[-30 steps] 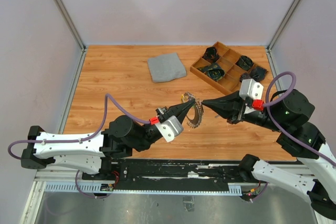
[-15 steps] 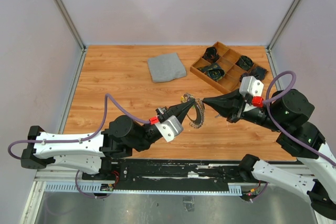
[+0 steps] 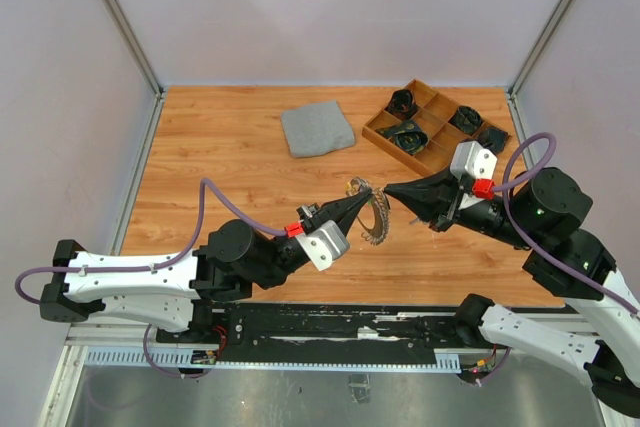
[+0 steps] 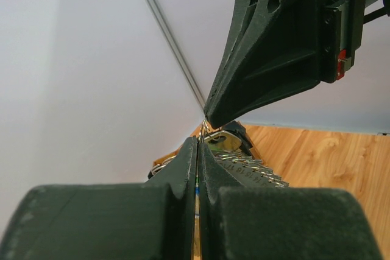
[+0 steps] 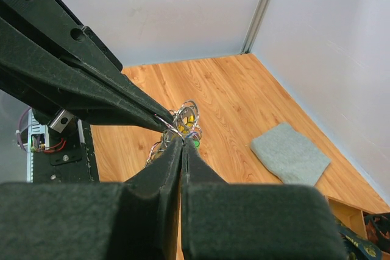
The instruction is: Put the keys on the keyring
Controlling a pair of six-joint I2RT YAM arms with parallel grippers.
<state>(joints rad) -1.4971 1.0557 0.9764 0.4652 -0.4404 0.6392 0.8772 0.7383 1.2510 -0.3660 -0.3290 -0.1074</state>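
Left gripper (image 3: 358, 199): clenched, fingers pressed flat together on the upper end of the keyring; tip aimed toward 2 o'clock in the top view.
Right gripper (image 3: 391, 190): fingers closed tight, tip aimed toward 9 o'clock, almost nose to nose with the left tip; in plain view at the edge of a tangle of small wire loops; pinching one or only touching, cannot tell.
Keyring (image 3: 377, 219): jagged silvery arc hanging from the meeting point of the two tips, curving toward 6 o'clock, over the middle of the table (image 3: 220, 157).
Keys (image 5: 189, 119): bunched just beyond the fingertips; yellow and green heads visible from the right wrist.
Cloth (image 3: 316, 129): folded, grey, flat on the wood, at 11 o'clock from the grippers, well apart.
Tray (image 3: 378, 133): wooden, divided into compartments, at 1 o'clock from the grippers, near the far right corner.
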